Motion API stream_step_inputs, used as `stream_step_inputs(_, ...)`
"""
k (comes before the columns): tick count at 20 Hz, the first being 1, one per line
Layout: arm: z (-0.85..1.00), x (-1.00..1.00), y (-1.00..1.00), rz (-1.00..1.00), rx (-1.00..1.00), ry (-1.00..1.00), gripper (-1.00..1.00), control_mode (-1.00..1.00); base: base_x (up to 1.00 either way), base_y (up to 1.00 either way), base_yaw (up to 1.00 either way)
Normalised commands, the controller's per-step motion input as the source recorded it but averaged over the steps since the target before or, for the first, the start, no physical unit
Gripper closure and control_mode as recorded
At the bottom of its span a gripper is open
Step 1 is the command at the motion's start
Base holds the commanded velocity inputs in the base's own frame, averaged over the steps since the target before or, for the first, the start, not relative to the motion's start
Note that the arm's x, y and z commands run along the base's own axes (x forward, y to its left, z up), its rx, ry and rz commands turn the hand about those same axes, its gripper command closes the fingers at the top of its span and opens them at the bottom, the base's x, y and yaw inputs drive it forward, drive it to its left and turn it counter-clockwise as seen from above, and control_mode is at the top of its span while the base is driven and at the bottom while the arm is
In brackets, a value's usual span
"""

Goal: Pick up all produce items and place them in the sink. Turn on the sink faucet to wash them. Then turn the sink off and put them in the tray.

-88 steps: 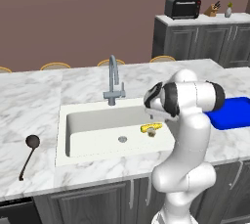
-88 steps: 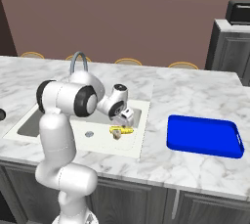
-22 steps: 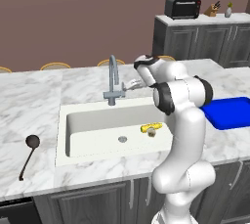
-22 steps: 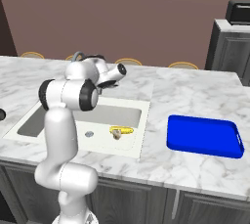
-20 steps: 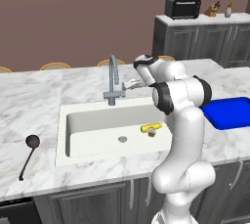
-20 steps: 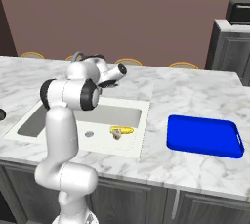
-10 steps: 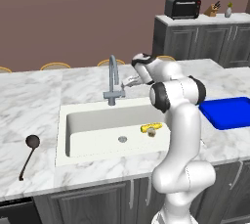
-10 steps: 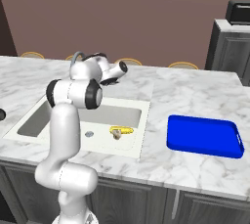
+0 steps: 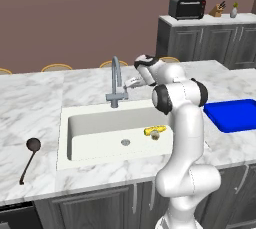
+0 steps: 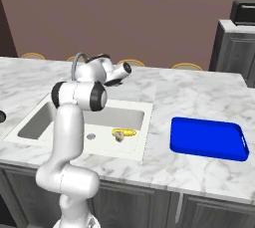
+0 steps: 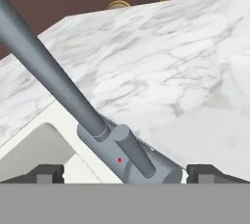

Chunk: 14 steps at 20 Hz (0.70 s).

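Produce stage looks done: corn cob (image 9: 152, 130) and the smaller beige item (image 9: 156, 135) lie touching each other on the floor of the sink (image 9: 90, 123), right of the drain

Gripper (image 9: 131, 83) at the faucet (image 9: 116, 80), jaws spread wide, holding nothing; in the hand view the lever (image 11: 134, 153) sits between the two fingertips (image 11: 48, 173), not yet clamped

No water seen running

Left, by my reading: faucet on, wash, faucet off, then move both items to the blue tray (image 10: 209, 139) on the marble table, well right of the sink
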Motion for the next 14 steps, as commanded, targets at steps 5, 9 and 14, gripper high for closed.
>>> stream_step_inputs(5,-0.14,0.00,0.01,0.00,0.00,0.00,-1.00,-1.00,0.00,0.00,0.00)
stream_step_inputs(9,-0.02,0.00,0.20,0.00,0.02,0.00,-1.00,-1.00,0.00,0.00,0.00)
stream_step_inputs(14,0.00,0.12,0.25,0.00,0.02,0.00,-1.00,-1.00,0.00,0.00,0.00)
